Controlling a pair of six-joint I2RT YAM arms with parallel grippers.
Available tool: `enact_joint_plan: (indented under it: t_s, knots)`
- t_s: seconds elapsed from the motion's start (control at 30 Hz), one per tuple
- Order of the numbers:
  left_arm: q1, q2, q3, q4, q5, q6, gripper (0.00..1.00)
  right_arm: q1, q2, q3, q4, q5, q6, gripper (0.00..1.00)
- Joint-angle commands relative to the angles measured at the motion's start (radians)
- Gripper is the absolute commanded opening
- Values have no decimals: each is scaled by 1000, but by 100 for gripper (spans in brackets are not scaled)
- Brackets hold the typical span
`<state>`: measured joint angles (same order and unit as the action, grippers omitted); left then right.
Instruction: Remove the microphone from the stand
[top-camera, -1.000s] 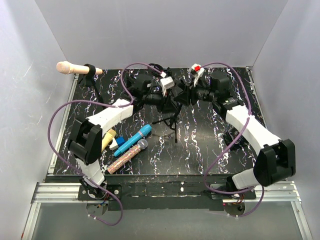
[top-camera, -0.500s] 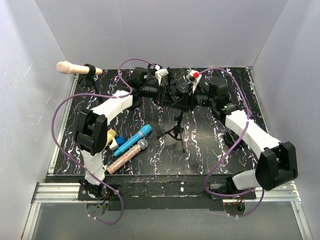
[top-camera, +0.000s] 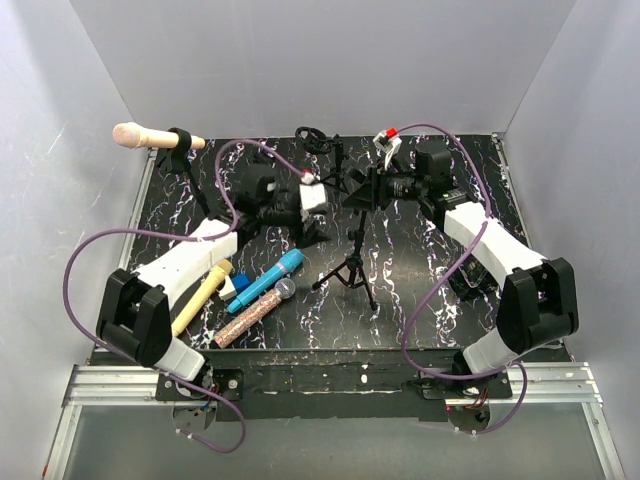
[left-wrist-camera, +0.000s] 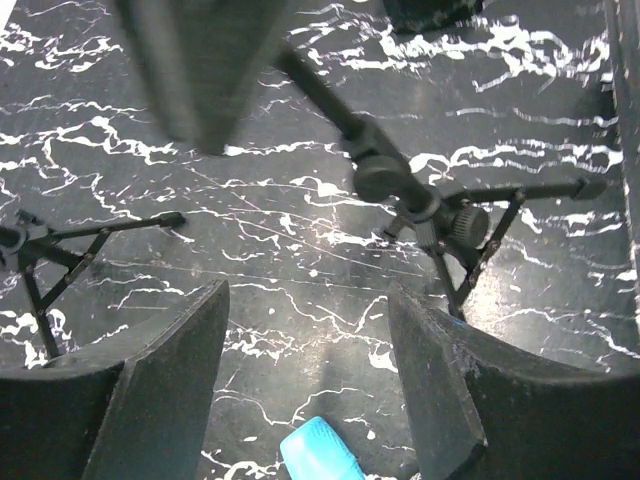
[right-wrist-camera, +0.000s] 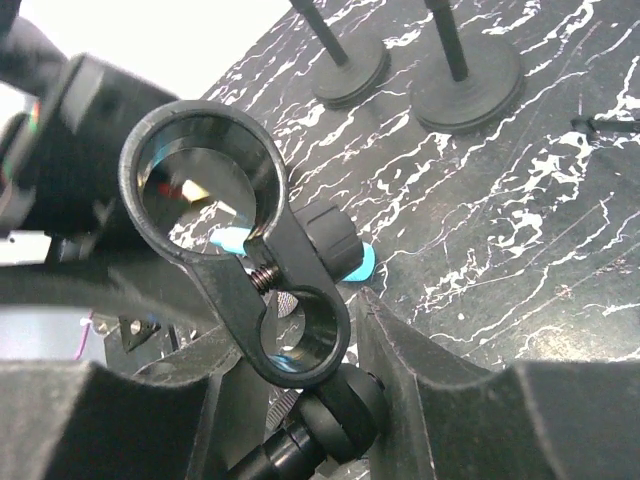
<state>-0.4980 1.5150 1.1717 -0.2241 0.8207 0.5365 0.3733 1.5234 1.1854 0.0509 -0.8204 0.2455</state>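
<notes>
A black tripod stand (top-camera: 350, 268) rises at the table's middle. My right gripper (top-camera: 358, 192) is shut on the joint just under its clip (right-wrist-camera: 285, 250). In the right wrist view the clip's ring is empty, and the fingers (right-wrist-camera: 420, 380) press the joint from both sides. My left gripper (top-camera: 322, 212) hangs open to the left of the stand with nothing between its fingers (left-wrist-camera: 160, 380); bare table and the stand's legs (left-wrist-camera: 410, 195) lie below it. At the back left a beige microphone (top-camera: 135, 135) rests in the clip of another stand (top-camera: 180, 140).
Three loose microphones lie near the left front: yellow (top-camera: 200, 297), blue (top-camera: 265, 280) and glittery pink with a silver head (top-camera: 255, 313). Two round stand bases (right-wrist-camera: 470, 70) sit at the back. Another tripod (left-wrist-camera: 50, 250) shows in the left wrist view. Purple cables loop over both arms.
My left gripper has opened and pulled back from the clip toward the near left. The right gripper kept its hold, and the stand shifted slightly with it.
</notes>
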Motion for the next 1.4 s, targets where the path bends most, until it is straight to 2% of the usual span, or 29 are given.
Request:
enact_joint_plan:
  t_s: [0.0,0.07,0.27,0.47,0.67,0.77,1.03,1.1,1.23,1.37]
  knots:
    - [-91,-81,-136,211,-141,154,63,-2,18,86,-26,69,87,1]
    - [-103,-69,-142,285,-161,145,62,-2,30,98,-25,69,89,1]
    - [-106,-10,-90,281,-126,187,57,-2,44,108,-16,104,112,1]
    - [-120,27,-50,279,-100,155,54,-2,52,108,-14,116,133,1]
    - [-122,63,-26,250,-54,207,49,-2,52,95,-14,125,140,1]
    - [-120,79,2,177,-8,269,48,-2,55,98,-16,129,143,1]
    - [-123,120,43,135,35,304,35,-2,57,99,-6,139,155,1]
    - [-125,126,48,138,28,299,34,-2,54,92,-9,139,155,1]
    - [-126,137,48,164,28,276,41,-5,46,80,-9,150,163,1]
    - [-129,152,62,146,47,293,38,-8,52,77,-9,155,167,1]
